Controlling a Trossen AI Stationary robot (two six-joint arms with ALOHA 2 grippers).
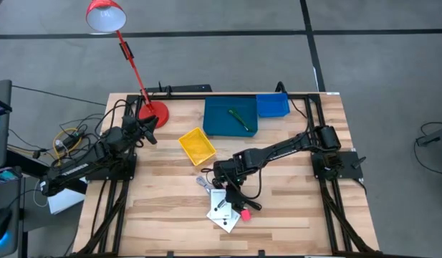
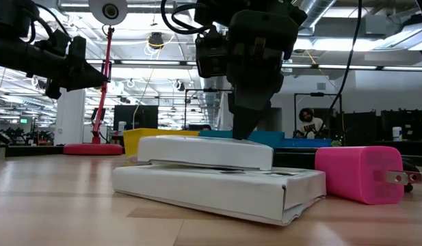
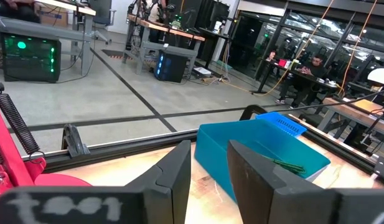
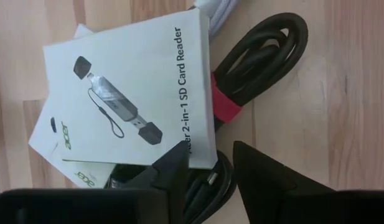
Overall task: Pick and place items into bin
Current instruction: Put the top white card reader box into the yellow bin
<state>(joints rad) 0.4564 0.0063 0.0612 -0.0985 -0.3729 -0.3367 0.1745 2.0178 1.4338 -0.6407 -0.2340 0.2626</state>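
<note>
The right gripper (image 1: 231,195) hangs low over the pile of items at the front of the table, its fingers parted and empty, the tips straddling the edge of the upper white SD card reader box (image 4: 132,93) where a coiled black cable (image 4: 257,59) with a red band lies beside it. This looks like the picking step: the jaws are lined up but nothing is yet grasped. The next move, as I judge it, calls for settling on one item, closing on it cleanly without catching the box edge and cable together, then lifting and carrying it back to the large blue bin (image 1: 230,117), well behind the pile. A green pen (image 1: 238,117) already lies in that bin. The left gripper (image 3: 210,171) waits by the red lamp base (image 1: 152,112), left of the blue bin, fingers slightly apart and holding nothing. The low view shows that two white boxes are stacked, the lower box (image 2: 217,191) under the upper one, with a pink charger plug (image 2: 358,174) just beside them. The right wrist view alone lets the box print be read. The high view places the yellow bin (image 1: 197,145) and a small blue bin (image 1: 272,105) beside the large blue bin.
</note>
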